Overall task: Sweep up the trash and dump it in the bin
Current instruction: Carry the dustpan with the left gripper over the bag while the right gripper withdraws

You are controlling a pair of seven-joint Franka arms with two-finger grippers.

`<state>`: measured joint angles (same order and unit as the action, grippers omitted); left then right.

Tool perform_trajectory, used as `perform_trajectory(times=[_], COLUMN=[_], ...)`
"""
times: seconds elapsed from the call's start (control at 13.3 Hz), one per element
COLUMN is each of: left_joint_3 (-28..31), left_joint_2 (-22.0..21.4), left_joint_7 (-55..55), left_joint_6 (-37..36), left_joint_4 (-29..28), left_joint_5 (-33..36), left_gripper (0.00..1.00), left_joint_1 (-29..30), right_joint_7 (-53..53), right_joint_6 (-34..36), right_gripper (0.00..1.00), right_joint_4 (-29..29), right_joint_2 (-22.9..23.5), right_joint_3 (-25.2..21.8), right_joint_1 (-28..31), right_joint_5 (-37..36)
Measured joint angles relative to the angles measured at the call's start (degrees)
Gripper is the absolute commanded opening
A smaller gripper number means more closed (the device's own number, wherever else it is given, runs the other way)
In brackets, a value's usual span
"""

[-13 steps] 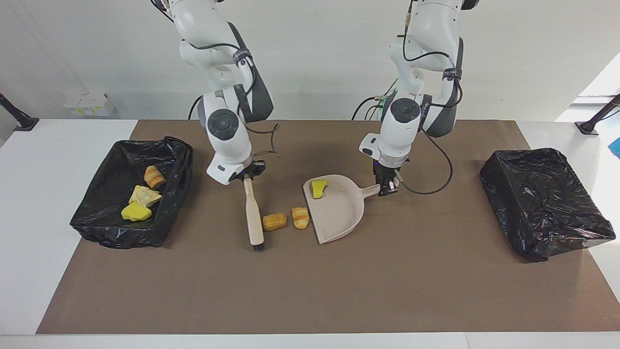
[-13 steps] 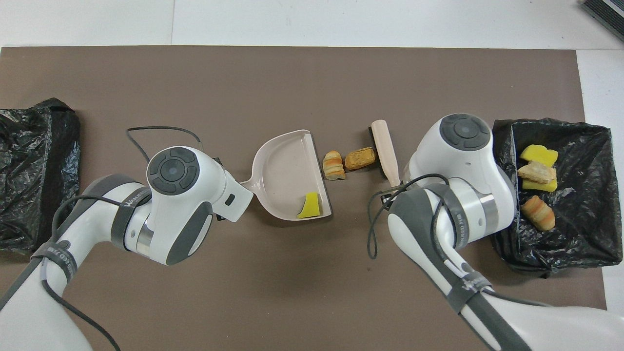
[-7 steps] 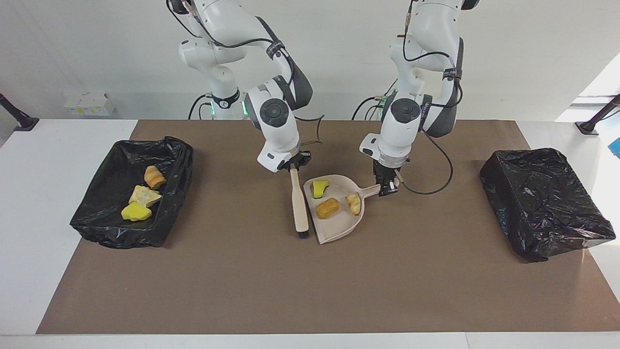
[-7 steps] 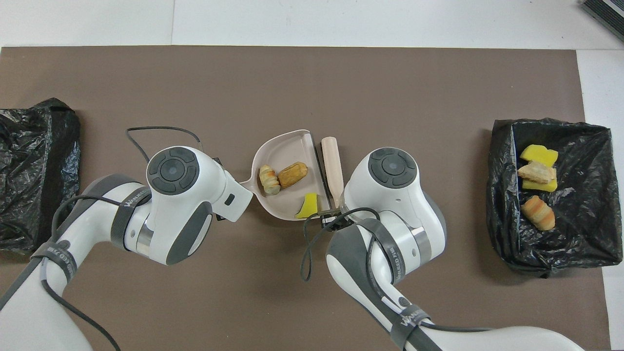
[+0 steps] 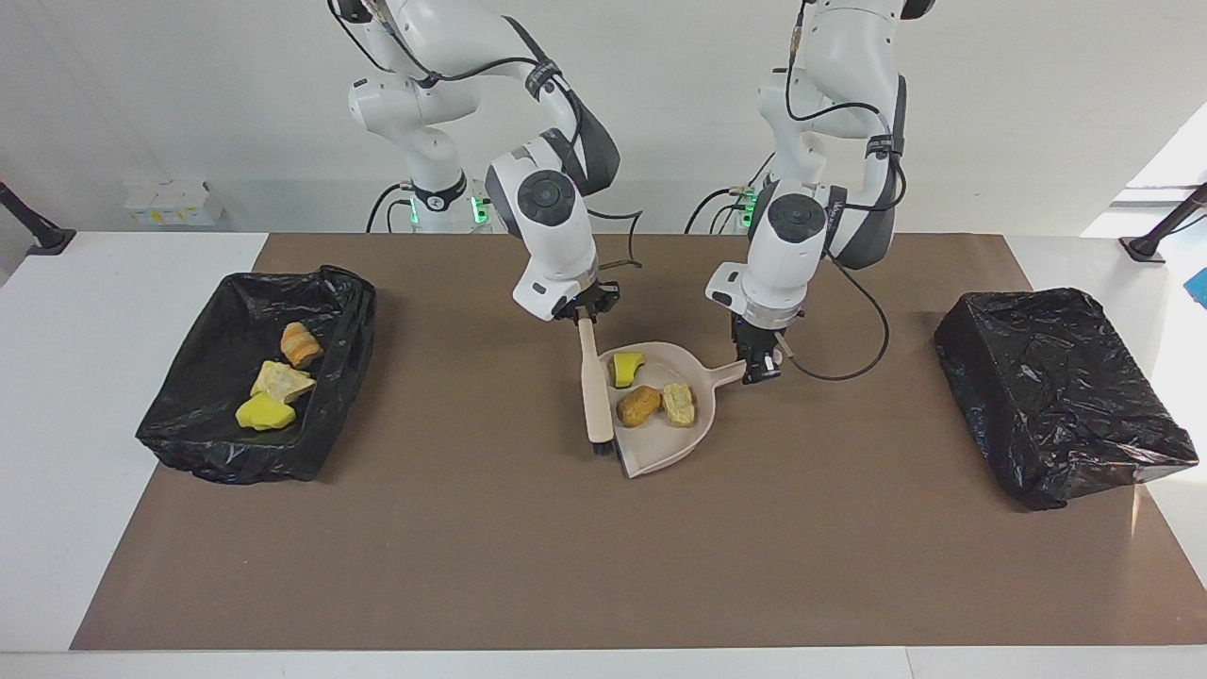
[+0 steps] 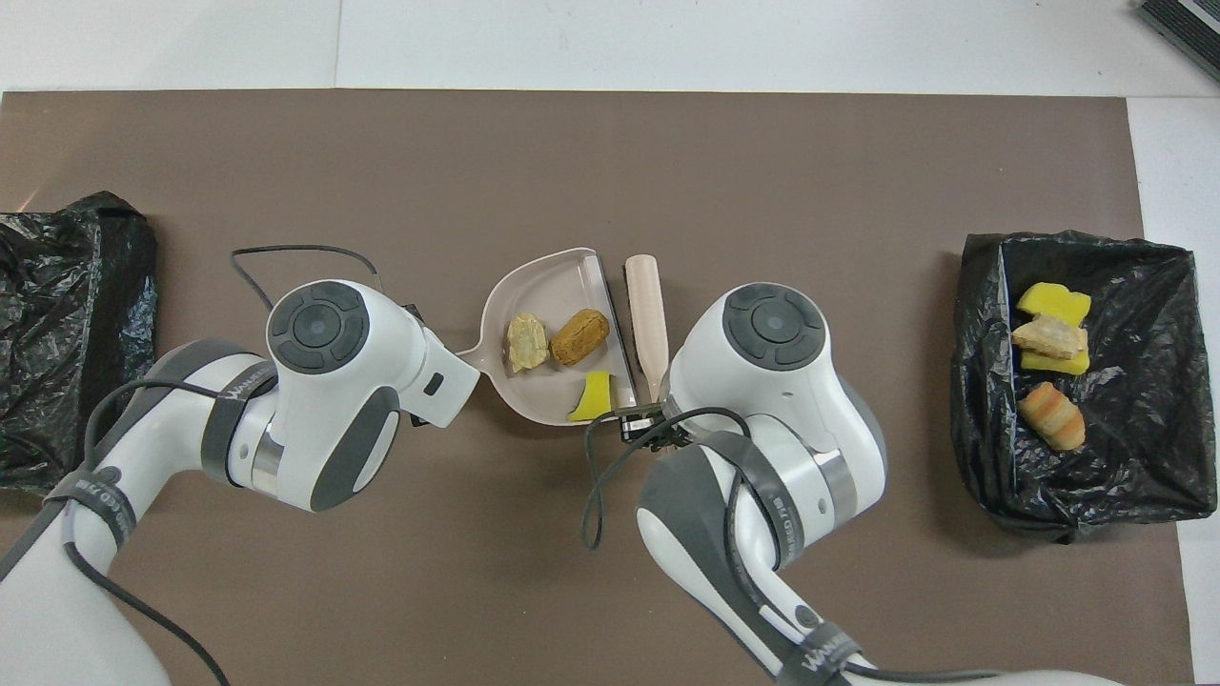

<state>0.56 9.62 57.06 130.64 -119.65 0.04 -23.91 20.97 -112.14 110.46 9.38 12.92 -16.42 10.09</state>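
Note:
A beige dustpan (image 5: 660, 445) (image 6: 548, 278) lies mid-table with three pieces of trash in it: a yellow wedge (image 5: 625, 368) (image 6: 596, 398), a brown bread-like lump (image 5: 638, 405) (image 6: 579, 335) and a pale lump (image 5: 679, 403) (image 6: 525, 341). My left gripper (image 5: 758, 366) is shut on the pan's handle. My right gripper (image 5: 586, 319) is shut on the handle of the beige brush (image 5: 596, 396) (image 6: 646, 305). The brush stands along the pan's open mouth, bristles down on the mat. The black-lined bin (image 5: 189, 443) (image 6: 982, 333) at the right arm's end holds four more pieces of trash (image 5: 280, 380).
A second black bag-covered box (image 5: 1066, 396) (image 6: 67, 324) sits at the left arm's end. The brown mat (image 5: 566, 566) covers the table's middle, with white table surface at both ends.
The right arm swept the brush toward the dustpan, pushing two bread-like lumps into it. The brush now stands at the pan's mouth. The pan shifted slightly and the lumps rolled inside.

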Motion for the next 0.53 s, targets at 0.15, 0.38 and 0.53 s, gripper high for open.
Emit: perform_trajectory(times=[0.15,0.38,0.53], left_joint_3=[0.1,0.2,0.3], left_joint_2=[0.2,0.2,0.0], left_joint_7=[6.1,14.7,18.5], left_joint_6=[0.0,-1.2,-4.9], left_joint_4=[0.0,0.6,3.4], left_joint_5=[-3.9,-7.5,-9.8], left_gripper=[0.00,0.00,0.00], left_joint_1=[2.8,8.6,12.0], right_joint_7=[0.0,2.2,3.9], right_joint_6=[4.4,7.8,8.8], right_gripper=[0.00,0.00,0.00], right_joint_4=[-0.1,0.8,2.9], right_joint_2=[-4.4,-10.2,-13.2], right_joint_3=[-0.2,-0.2,0.2], right_joint_1=[1.8,2.6,1.2], right_joint_5=[0.0,0.0,0.0])
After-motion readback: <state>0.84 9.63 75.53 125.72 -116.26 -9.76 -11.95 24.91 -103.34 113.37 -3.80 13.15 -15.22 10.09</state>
